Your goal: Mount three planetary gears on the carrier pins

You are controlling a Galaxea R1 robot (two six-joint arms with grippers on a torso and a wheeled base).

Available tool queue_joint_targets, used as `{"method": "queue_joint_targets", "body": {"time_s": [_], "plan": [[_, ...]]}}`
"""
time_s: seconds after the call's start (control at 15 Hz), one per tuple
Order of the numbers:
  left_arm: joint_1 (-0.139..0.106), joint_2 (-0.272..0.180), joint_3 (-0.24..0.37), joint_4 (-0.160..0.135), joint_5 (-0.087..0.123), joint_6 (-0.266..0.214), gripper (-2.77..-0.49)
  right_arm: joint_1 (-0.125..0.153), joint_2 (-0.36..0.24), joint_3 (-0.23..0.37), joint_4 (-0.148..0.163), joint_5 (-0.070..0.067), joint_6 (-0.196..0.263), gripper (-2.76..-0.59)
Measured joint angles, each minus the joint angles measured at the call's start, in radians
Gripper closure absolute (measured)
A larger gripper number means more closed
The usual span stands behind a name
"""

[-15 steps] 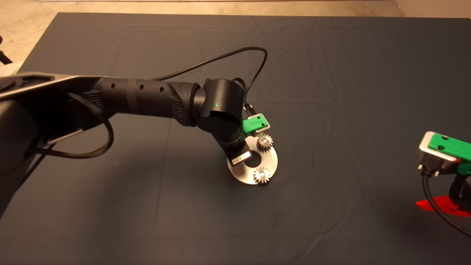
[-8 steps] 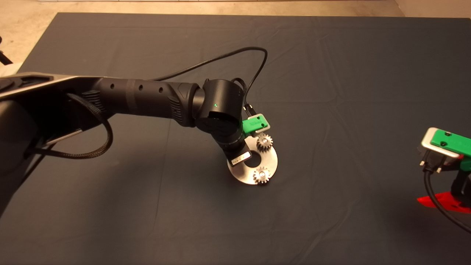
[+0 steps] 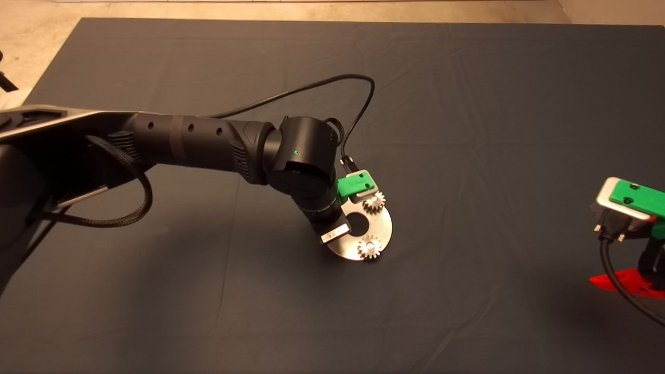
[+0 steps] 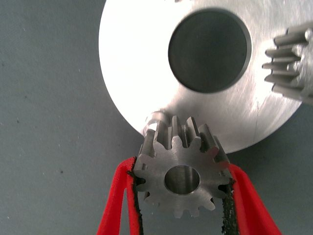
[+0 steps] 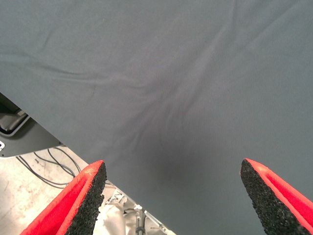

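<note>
My left gripper (image 4: 181, 169) is shut on a planetary gear (image 4: 181, 178), holding it by its toothed sides with the bore facing the camera. The gear hangs over the rim of the silver disc (image 4: 142, 63), right next to a bare carrier pin (image 4: 155, 117). A second gear (image 4: 293, 61) sits on the disc at the view's edge. In the head view, two gears (image 3: 373, 201) (image 3: 370, 246) sit on pins on the disc (image 3: 384, 224), and the left arm's wrist (image 3: 306, 166) hides the held gear and the third pin. My right gripper (image 5: 173, 196) is open and empty at the mat's right edge (image 3: 631, 280).
A black cable (image 3: 311, 91) loops from the left wrist over the mat behind the disc. The right wrist view shows the mat's edge with floor and cables (image 5: 44, 166) beyond it.
The left arm has shifted a little to the left and toward the front of the disc with the gear in its grip. The right gripper has barely moved.
</note>
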Motion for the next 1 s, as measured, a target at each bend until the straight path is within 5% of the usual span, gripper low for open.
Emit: {"method": "queue_joint_targets", "body": {"time_s": [1.0], "plan": [[0.004, -0.01, -0.006, 0.016, 0.0, 0.0, -0.65, 0.012, 0.0, 0.0, 0.025, 0.0, 0.0, -2.03]]}}
